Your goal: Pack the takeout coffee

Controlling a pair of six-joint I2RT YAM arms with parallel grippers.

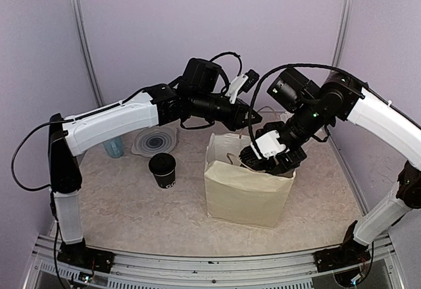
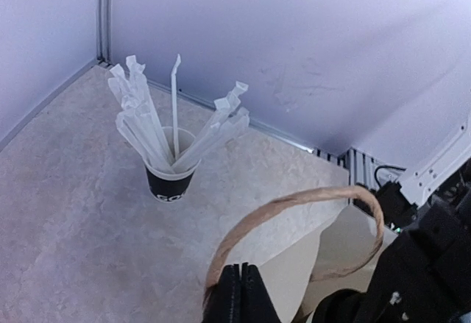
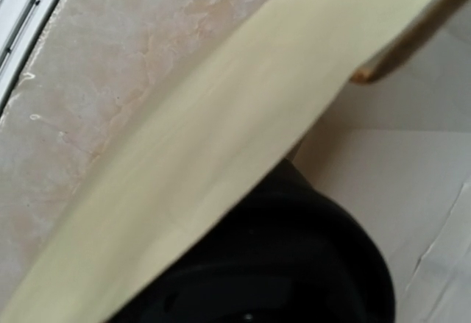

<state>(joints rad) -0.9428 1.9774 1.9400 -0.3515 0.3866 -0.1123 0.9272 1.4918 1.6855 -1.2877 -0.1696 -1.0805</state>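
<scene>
From above, we see the table (image 1: 118, 216) with a cream paper bag (image 1: 247, 193) standing open right of the middle. One lidded cup (image 1: 162, 169) stands upright on the table just left of the bag, not touching it. Behind the cup lie a ringed disc (image 1: 154, 141) and a blue cup (image 1: 113, 147), partly under the left arm. The left gripper (image 1: 253, 119) reaches across to the bag's far rim. The right gripper (image 1: 263, 162) dips into the bag's mouth from the right; we cannot tell from here how its jaws stand or whether they hold anything.

From the left wrist, we see the left gripper (image 2: 239, 293) with its jaws pressed together. The bag's twisted handle (image 2: 294, 204) arches over them, and its near end comes down against their left side; we cannot tell whether it is pinched. A straw cup (image 2: 169, 179) stands upright farther back, well apart from the bag (image 2: 331, 253).

From the right wrist, we see the bag's (image 3: 221, 139) wall running across the picture, with the table (image 3: 110, 51) outside it. Inside, low in the picture, is a round black lid (image 3: 294, 264), close to the wall. A bit of handle (image 3: 405, 47) shows at the top right. The fingers themselves are not seen here, so we cannot tell their state.
</scene>
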